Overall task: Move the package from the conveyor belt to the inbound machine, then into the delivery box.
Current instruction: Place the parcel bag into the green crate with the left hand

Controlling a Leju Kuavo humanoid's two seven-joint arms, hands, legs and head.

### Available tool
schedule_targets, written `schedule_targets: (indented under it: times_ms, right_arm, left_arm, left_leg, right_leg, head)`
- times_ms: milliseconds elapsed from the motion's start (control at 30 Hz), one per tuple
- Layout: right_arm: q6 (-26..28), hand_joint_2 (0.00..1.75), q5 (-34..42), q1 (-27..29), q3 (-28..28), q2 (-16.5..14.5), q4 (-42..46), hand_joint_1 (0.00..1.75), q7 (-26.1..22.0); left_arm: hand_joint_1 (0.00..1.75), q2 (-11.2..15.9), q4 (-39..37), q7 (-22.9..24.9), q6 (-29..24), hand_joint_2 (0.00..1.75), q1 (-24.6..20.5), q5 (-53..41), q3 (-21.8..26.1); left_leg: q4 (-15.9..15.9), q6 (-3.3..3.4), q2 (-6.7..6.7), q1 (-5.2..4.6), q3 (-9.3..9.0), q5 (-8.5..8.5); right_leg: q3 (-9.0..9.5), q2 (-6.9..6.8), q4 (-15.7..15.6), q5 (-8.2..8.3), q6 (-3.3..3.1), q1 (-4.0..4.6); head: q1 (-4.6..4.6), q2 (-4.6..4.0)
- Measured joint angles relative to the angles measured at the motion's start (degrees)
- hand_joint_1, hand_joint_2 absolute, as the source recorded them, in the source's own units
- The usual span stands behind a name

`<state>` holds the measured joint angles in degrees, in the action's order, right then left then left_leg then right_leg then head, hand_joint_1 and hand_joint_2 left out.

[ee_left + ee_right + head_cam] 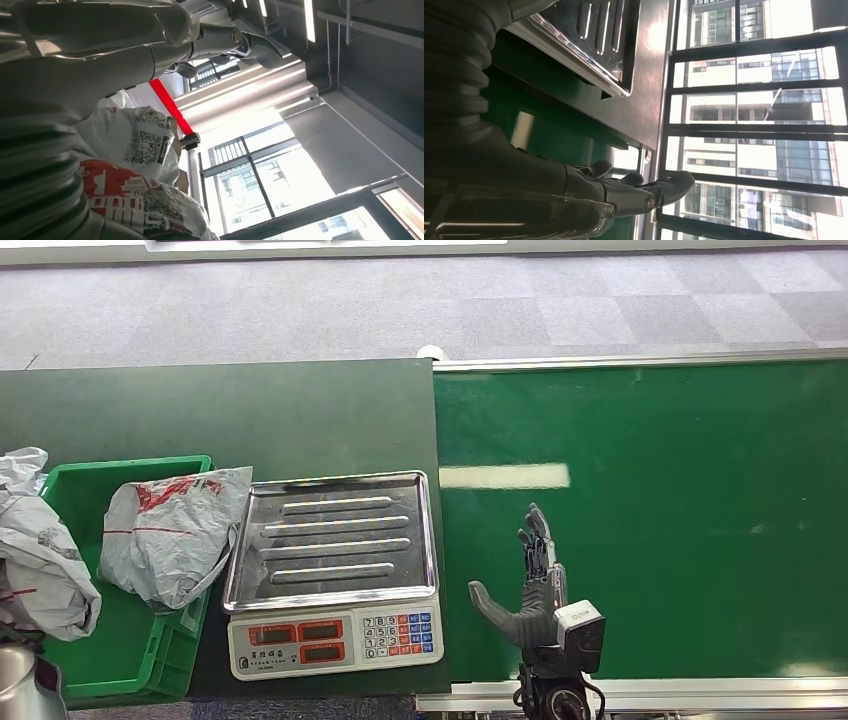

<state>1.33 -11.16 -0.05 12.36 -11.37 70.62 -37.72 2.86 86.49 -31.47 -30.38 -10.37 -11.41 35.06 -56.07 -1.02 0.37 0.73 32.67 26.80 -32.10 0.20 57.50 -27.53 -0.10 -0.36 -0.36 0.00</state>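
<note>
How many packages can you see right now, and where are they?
2. One white-and-red package lies in the green bin, draped over its rim beside the scale. A second grey package sits at the bin's left edge. Others may be hidden beneath them.

Grey carpet tiles [560, 310] floor the room (tall windows [764, 115] show daylit buildings outside)

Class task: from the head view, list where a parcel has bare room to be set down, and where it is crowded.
Free: the scale's steel pan, the conveyor belt beyond the right hand, and the dark table behind the scale. Crowded: the green bin, holding a grey package.
</note>
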Motion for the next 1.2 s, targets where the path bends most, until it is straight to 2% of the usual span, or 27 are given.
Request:
schedule_targets:
  times_ms: [167,267,367,567,633,700,833,933,1200]
  right_arm:
    - [-0.1,1.75,0.0,-0.1,0.0,0.0,-0.4,0.00,0.0]
    - [-0.1,1.75,0.0,-0.2,-0.1,0.0,-0.5,0.00,0.0]
    - [0.1,1.75,-0.1,-0.1,-0.2,0.0,-0.5,0.00,0.4]
    - [0.5,1.75,-0.2,0.3,-0.2,0.0,-0.4,0.00,1.1]
    - [0.5,1.75,-0.5,0.2,-0.2,-0.1,-0.2,0.00,1.7]
    - [0.5,1.75,-0.9,0.2,-0.2,-0.2,0.2,0.00,2.4]
    - [0.0,1.75,-1.3,0.2,-0.5,-0.3,0.6,0.00,2.9]
    - [-0.6,1.75,-1.5,0.3,-0.9,-0.3,0.7,0.00,2.9]
    - [-0.7,1.75,-1.6,0.3,-1.6,-0.3,0.7,0.00,2.9]
  left_arm:
    - [0.00,0.0,-0.6,-0.3,0.8,1.75,-0.3,0.6,-0.1]
    - [0.00,0.0,-0.5,-0.5,-0.1,1.75,-0.2,-3.0,-0.7]
    - [0.00,-0.2,0.0,3.7,-3.1,1.75,0.1,-19.1,-2.7]
    - [0.00,-0.5,-0.4,18.9,-6.6,1.75,0.2,-54.3,-7.7]
    - [0.00,-0.3,-1.1,23.6,-6.6,1.75,0.0,-62.6,-8.7]
    - [0.00,0.1,-1.6,24.8,-3.9,1.75,-0.2,-61.4,-9.5]
    - [0.00,0.2,-1.8,21.0,8.6,1.75,-0.1,-43.5,-10.9]
    - [0.00,0.3,-1.7,20.4,14.1,1.75,0.2,-38.0,-11.7]
    - [0.00,0.5,-1.7,19.6,17.4,1.75,0.2,-34.1,-12.6]
  left_leg:
    - [0.0,0.00,0.00,0.00,0.00,0.00]
    - [0.0,0.00,-0.01,0.00,0.00,0.00]
    - [0.0,0.00,-0.04,0.00,0.00,0.00]
    - [0.0,0.00,0.00,-0.01,0.00,0.00]
    - [0.0,0.00,-0.02,0.00,0.00,0.00]
    - [0.0,0.00,0.02,0.00,-0.01,0.00]
    - [0.0,0.00,-0.02,0.01,0.01,0.00]
    - [0.0,0.00,-0.02,0.00,0.02,0.00]
    - [0.0,0.00,-0.03,-0.01,0.02,0.00]
  right_leg:
    - [0.00,0.00,0.0,0.00,0.00,0.00]
    - [0.00,0.00,0.0,0.00,0.00,0.00]
    - [0.01,-0.05,0.0,0.00,0.00,-0.01]
    - [0.01,-0.01,0.0,0.01,0.01,-0.01]
    - [0.01,-0.01,0.0,0.01,0.00,-0.01]
    - [0.00,0.01,0.0,0.01,0.00,0.00]
    - [0.00,0.00,0.0,0.01,0.00,0.01]
    - [0.01,-0.01,0.0,0.00,0.00,0.00]
    - [0.00,-0.02,0.0,0.01,0.00,-0.01]
  head:
    - [-0.01,0.00]
    - [-0.02,0.00]
    - [-0.01,0.00]
    - [-0.01,0.00]
    - [-0.01,0.00]
    - [-0.02,0.00]
    - [-0.01,0.00]
    - [-0.01,0.00]
    - [-0.02,0.00]
